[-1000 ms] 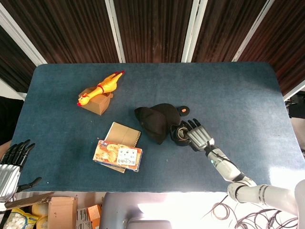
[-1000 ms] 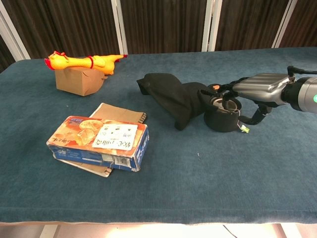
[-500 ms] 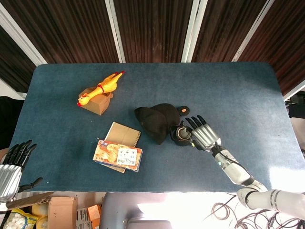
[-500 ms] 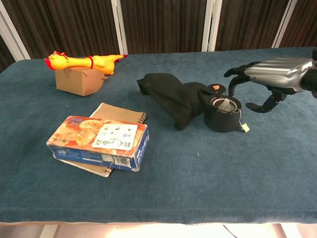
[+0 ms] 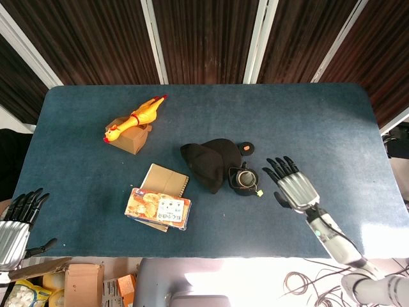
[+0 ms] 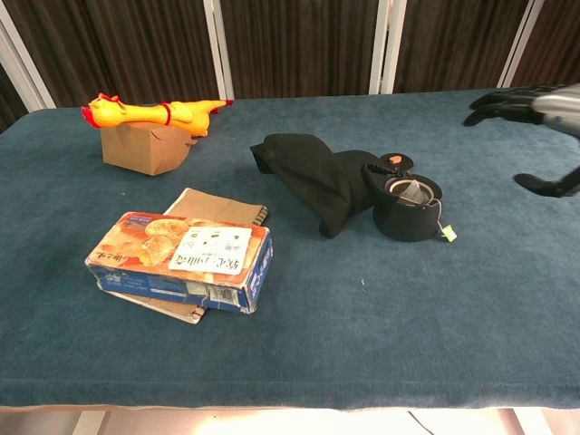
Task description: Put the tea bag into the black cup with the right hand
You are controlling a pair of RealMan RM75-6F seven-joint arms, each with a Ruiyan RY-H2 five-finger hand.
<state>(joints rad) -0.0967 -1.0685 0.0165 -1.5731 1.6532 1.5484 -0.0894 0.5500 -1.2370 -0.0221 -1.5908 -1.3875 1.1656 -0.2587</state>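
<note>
The black cup point(image 5: 242, 180) point(image 6: 409, 210) stands upright right of the table's middle, against a black cloth point(image 5: 208, 161) point(image 6: 313, 178). The tea bag point(image 6: 412, 188) sits inside the cup, pale and pyramid-shaped; its string runs over the rim to a yellow-green tag point(image 5: 259, 192) point(image 6: 448, 235) lying on the table. My right hand point(image 5: 294, 185) point(image 6: 535, 104) hovers to the right of the cup, apart from it, fingers spread and empty. My left hand point(image 5: 14, 220) hangs off the table's front left corner, fingers apart, holding nothing.
A rubber chicken point(image 5: 136, 117) point(image 6: 156, 112) lies on a small cardboard box point(image 6: 145, 146) at the back left. A snack box point(image 5: 158, 209) point(image 6: 181, 260) rests on a brown notebook point(image 5: 167, 180) near the front. A small black lid with an orange dot point(image 5: 246, 148) lies behind the cup.
My right hand has let go at the cup and drawn back to the right and up, fingers spreading. The tea bag stays in the cup with its tag outside.
</note>
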